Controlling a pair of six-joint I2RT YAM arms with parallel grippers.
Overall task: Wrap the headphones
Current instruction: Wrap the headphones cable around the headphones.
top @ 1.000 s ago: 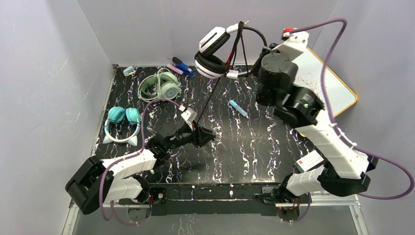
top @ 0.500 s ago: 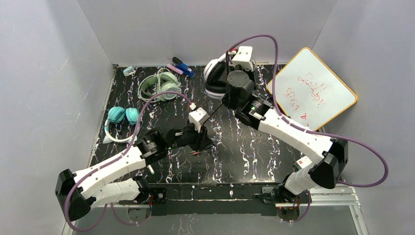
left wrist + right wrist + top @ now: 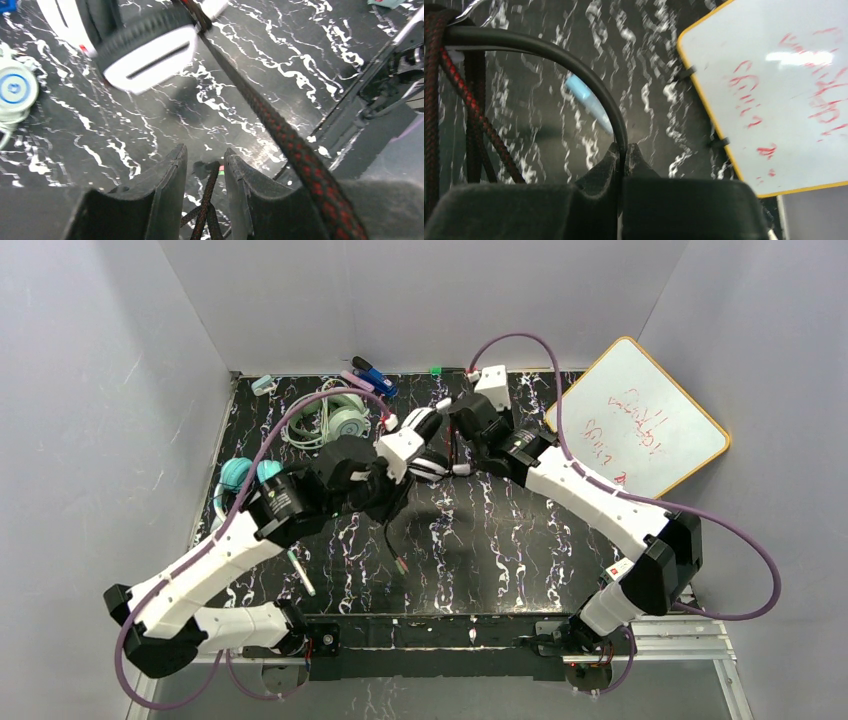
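Moving headphones (image 3: 145,65): our right end effector (image 3: 623,150) clenches the headband (image 3: 549,53); our left end effector (image 3: 205,162), part-open, straddles the cable (image 3: 207,195), likely to guide winding

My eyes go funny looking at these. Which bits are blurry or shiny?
Left wrist: the black-and-white headphones look smeared, the red-and-black cable up close is soft. Right wrist: the blue marker is blurred, the whiteboard glares. Top external: sharp, with a soft shadow on the table.
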